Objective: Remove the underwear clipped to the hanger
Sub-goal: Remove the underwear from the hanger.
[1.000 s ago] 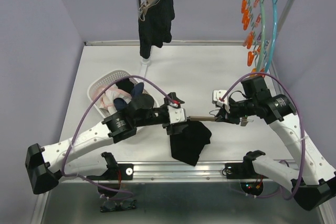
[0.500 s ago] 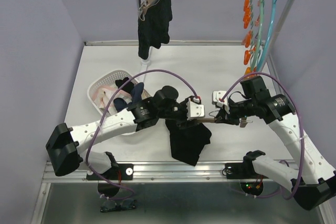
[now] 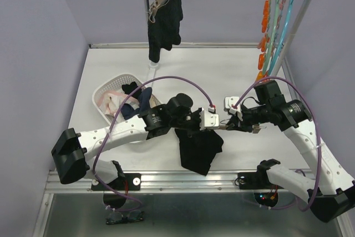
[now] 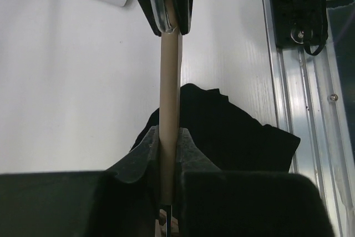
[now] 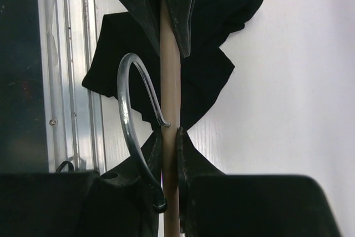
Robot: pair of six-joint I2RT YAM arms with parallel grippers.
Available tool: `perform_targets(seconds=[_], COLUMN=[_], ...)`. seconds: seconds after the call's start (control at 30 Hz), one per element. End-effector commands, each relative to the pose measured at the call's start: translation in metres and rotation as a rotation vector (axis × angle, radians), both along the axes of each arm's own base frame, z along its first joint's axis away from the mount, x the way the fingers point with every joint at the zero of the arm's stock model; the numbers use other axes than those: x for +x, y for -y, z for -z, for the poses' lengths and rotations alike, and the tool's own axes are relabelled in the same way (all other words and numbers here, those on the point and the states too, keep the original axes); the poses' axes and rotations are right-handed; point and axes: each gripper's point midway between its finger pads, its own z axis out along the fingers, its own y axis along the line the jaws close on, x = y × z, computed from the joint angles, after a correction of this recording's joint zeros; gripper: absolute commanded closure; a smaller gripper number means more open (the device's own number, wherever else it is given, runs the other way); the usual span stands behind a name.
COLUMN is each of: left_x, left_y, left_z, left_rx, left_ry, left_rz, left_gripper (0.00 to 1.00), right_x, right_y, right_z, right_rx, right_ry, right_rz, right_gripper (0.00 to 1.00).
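My left gripper (image 4: 168, 137) and right gripper (image 5: 169, 135) both clamp the tan wooden hanger bar (image 4: 169, 76), black cloth shorts (image 3: 199, 148) lying loose on the table below.

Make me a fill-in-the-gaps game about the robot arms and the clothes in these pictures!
1. The left claw and the right claw are both shut on one beige ____.
2. The underwear lying on the table below it is coloured ____.
3. The white basket of clothes sits on the robot's ____ side.

Missing words: hanger; black; left.
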Motion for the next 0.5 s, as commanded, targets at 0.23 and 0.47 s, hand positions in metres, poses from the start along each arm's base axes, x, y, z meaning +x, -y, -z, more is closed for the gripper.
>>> perform_targets(seconds=[0.23, 0.47], left_x=[0.009, 0.026], left_y=[-0.008, -0.033], left_z=[-0.012, 0.008], left_rx=[-0.011, 0.091], left_ry=[0.004, -0.031], left_rz=[-0.106, -0.273], left_gripper=[1.0, 1.0], right_x=[0.015, 0.062], right_y=[0.01, 0.051], right_z=[-0.033, -0.109], right_rx=[0.043, 0.086], right_ry=[0.072, 0.255], right_rz=[0.128, 0.496], right_gripper=[0.0, 0.0])
